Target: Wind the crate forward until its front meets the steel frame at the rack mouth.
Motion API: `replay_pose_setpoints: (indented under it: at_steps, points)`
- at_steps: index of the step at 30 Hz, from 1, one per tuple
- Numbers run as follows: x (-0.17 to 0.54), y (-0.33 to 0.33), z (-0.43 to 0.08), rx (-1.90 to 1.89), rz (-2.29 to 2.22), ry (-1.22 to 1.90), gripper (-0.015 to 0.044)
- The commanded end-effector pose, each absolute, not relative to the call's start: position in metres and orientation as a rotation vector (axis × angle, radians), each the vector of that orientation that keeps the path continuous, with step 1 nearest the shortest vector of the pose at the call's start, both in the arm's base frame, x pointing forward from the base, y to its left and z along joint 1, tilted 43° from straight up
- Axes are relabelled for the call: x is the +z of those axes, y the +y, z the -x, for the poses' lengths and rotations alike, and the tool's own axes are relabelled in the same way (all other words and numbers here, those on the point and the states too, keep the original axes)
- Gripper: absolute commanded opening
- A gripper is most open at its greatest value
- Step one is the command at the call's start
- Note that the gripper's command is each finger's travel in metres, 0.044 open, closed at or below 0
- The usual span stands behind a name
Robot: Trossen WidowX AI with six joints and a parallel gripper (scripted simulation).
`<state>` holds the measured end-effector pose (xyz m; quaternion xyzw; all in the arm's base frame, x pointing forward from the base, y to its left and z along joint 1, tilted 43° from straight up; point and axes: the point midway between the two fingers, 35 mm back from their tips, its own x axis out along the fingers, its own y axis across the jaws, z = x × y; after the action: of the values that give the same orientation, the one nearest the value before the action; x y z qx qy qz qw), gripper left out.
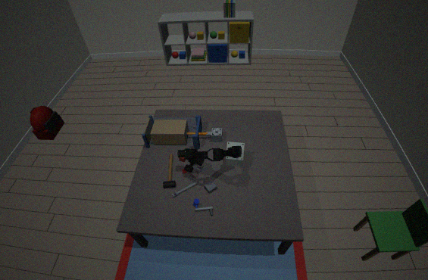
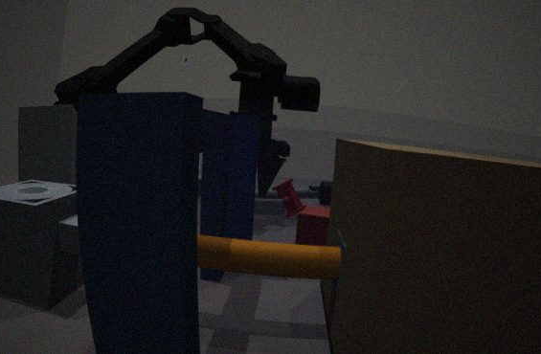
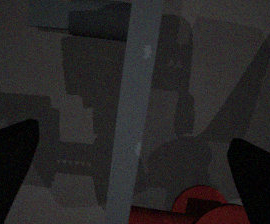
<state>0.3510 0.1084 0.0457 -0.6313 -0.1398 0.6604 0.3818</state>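
Observation:
The crate (image 1: pixel 169 132) (image 2: pixel 441 249) sits flat. Its front is apart from the blue frame (image 1: pixel 197 140) (image 2: pixel 140 215), with the orange strap (image 1: pixel 193 133) (image 2: pixel 274 258) running from it toward the winch (image 1: pixel 217 132) (image 2: pixel 22 239). The round hole on top of the winch is bare. My gripper (image 1: pixel 189 169) (image 2: pixel 264 192) (image 3: pixel 137 139) is open and empty, pointing down beside a red spool-shaped knob (image 1: pixel 184 171) (image 2: pixel 289 198) (image 3: pixel 198 200). A grey bar (image 3: pixel 136 100) crosses the view between my fingers, with the knob at its lower right. The square key is not discernible.
A red block (image 1: pixel 182 159) (image 2: pixel 312 227) is close to my gripper. A hammer (image 1: pixel 170 168) lies to the left. A wrench (image 1: pixel 184 189), a grey block (image 1: pixel 210 188), a blue piece (image 1: pixel 196 203) and an angled grey bar (image 1: pixel 204 209) lie toward the front.

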Motion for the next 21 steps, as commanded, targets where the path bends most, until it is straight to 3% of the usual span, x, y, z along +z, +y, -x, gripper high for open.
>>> replay_pose_setpoints:
  at_steps: [1, 15, 21]
  points:
    - [0.037, 0.112, -0.352, 1.686, 1.605, -0.347, 0.0440]
    - [0.026, 0.122, -0.354, 1.686, 1.605, -0.348, 0.0440]
    - [0.031, 0.122, -0.354, 1.683, 1.610, -0.359, 0.0400]
